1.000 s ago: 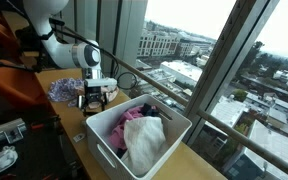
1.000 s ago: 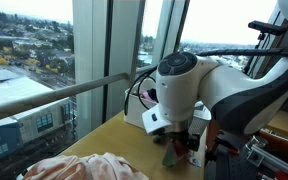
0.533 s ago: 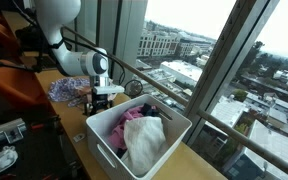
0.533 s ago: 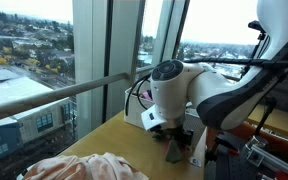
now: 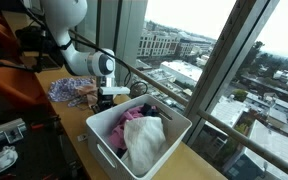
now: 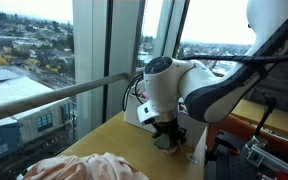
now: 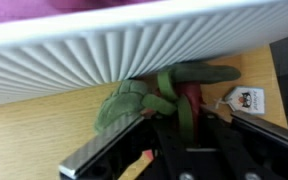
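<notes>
Arm [image 5: 82,60] bent low, gripper [image 5: 109,97] pointing down just beside white bin [image 5: 109,150]; jaws narrow, pinching green stuffed toy [image 7: 134,100] on table [image 7: 34,150], touching bin's ribbed wall; bin holds pink garment [image 5: 134,117], white garment [image 5: 144,142].

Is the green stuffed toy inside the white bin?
No, in the wrist view the green stuffed toy lies on the wooden table, against the ribbed outer wall of the white bin.

In an exterior view cam's far, past bin [image 5: 180,126] from claw [image 5: 112,98]; in an exterior view, close beside claw [image 6: 168,136] — wrist cam atop it.
</notes>
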Available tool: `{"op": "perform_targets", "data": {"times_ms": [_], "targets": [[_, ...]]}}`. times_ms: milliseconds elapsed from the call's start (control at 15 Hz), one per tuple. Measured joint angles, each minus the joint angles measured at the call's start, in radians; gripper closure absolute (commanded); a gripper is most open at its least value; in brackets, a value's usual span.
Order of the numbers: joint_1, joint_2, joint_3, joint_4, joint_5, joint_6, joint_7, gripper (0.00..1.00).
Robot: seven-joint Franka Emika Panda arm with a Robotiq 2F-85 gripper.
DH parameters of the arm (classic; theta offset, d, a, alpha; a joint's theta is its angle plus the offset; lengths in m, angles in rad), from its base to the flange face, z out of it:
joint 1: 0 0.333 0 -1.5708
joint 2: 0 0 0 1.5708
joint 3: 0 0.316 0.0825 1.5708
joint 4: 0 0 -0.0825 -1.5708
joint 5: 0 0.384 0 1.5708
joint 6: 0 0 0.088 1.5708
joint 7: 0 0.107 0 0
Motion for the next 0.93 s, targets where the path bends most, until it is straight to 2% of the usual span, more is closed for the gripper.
{"op": "perform_targets", "data": {"times_ms": [67, 133, 200, 533, 933], "targets": [[0.000, -0.005, 0.003, 0.008, 0.020, -0.001, 0.000, 0.96], [0.000, -0.015, 0.006, 0.015, 0.041, -0.002, 0.000, 0.99], [-0.001, -0.029, 0.009, 0.019, 0.061, -0.002, -0.002, 0.96], [-0.011, -0.153, 0.014, 0.022, 0.159, -0.004, -0.028, 0.96], [-0.082, -0.346, -0.010, 0.022, 0.255, -0.012, -0.076, 0.96]]}}
